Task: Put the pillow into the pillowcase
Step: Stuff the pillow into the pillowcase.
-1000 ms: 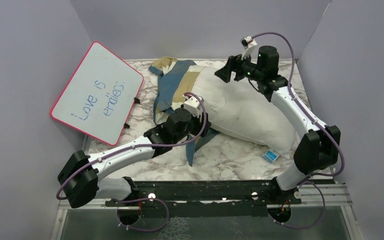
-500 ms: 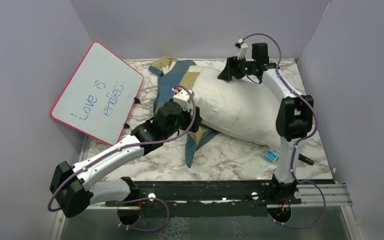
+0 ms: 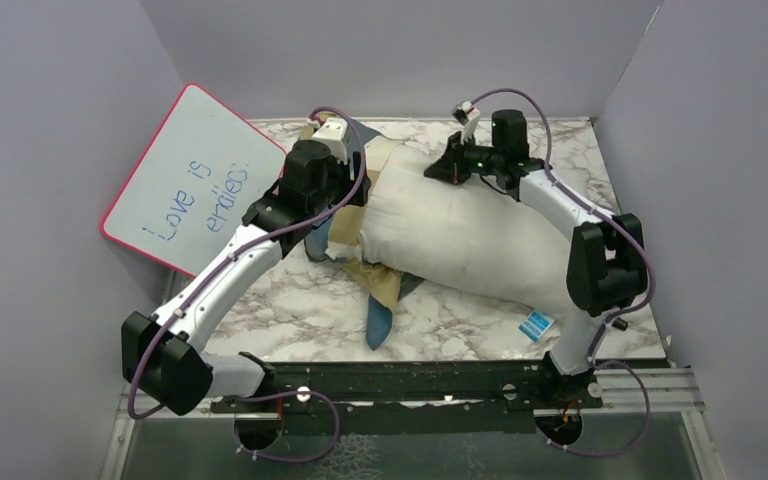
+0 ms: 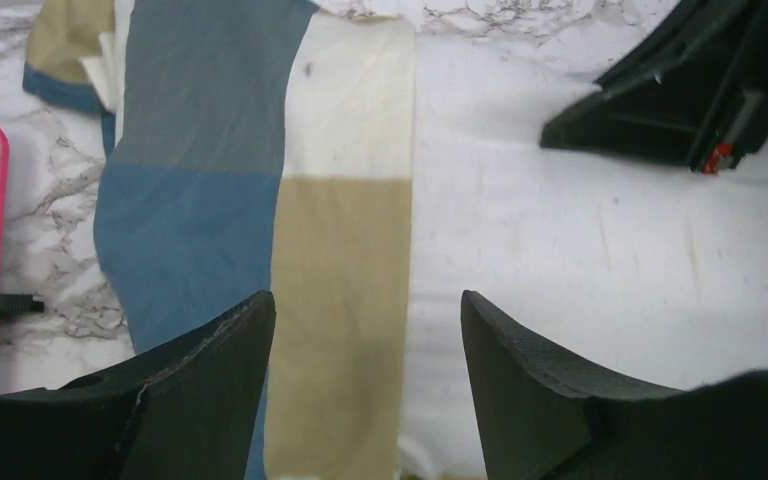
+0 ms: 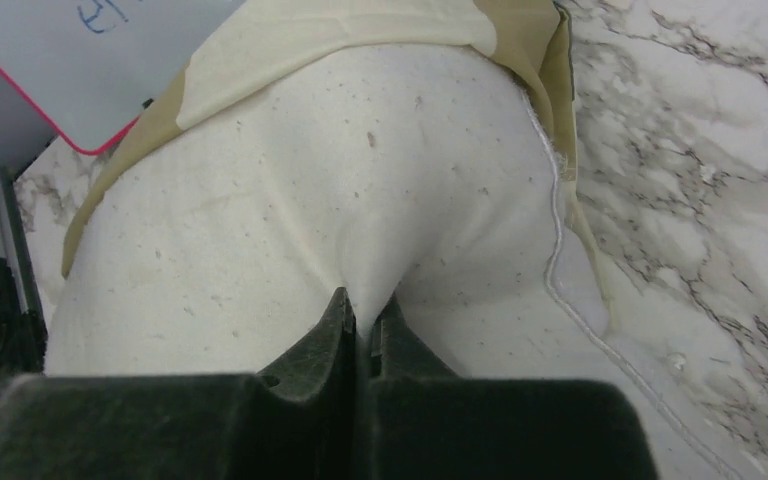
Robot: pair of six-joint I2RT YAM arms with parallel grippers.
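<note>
The white pillow [image 3: 460,235] lies across the middle of the marble table. Its left end rests in the checked blue, tan and cream pillowcase [image 3: 345,225]. My right gripper [image 3: 438,168] is at the pillow's far top edge. The right wrist view shows it [image 5: 365,310] shut on a pinched fold of the pillow [image 5: 310,180]. My left gripper [image 3: 358,190] hangs open over the pillowcase's mouth. In the left wrist view it [image 4: 365,310] spans the tan strip of the pillowcase [image 4: 210,180] and the pillow's edge [image 4: 580,250], gripping nothing.
A pink-rimmed whiteboard [image 3: 192,180] leans at the left wall. A small blue tag [image 3: 536,325] lies by the pillow's near right corner. Grey walls close in the table [image 3: 440,320] on three sides. The right gripper's black fingers [image 4: 680,100] show at top right of the left wrist view.
The left arm swung from the pillow's near side up to the far left over the pillowcase. The right gripper came down and closed on the pillow's fabric. The pillow shifted slightly.
</note>
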